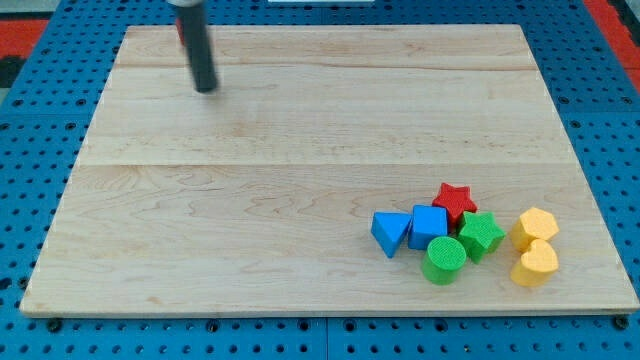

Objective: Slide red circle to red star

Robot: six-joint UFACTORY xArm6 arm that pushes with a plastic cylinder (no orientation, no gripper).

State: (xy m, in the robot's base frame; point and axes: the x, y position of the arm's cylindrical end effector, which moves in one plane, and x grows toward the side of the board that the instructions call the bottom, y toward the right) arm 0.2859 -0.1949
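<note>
Pale wooden tabletop (pixel 300 170) on blue pegboard: the bare rod tool, holding nothing, sets my tip (pixel 207 88) top left; the red star block (pixel 455 200) lies well apart, lower right. The red circle shows partly behind the rod.

bench (pixel 250 220): pale wood | view's lower right cluster: red star (pixel 455 199), blue triangle (pixel 389 233), blue cube (pixel 428 225), green star (pixel 481 234), green cylinder (pixel 444 260) | just right: two yellow blocks (pixel 536 226) (pixel 535 264)

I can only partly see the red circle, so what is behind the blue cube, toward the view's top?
The red star sits just behind the blue cube, partly covered by it. The red circle shows partly behind the rod, top left; nothing visible suggests one hidden there.
</note>
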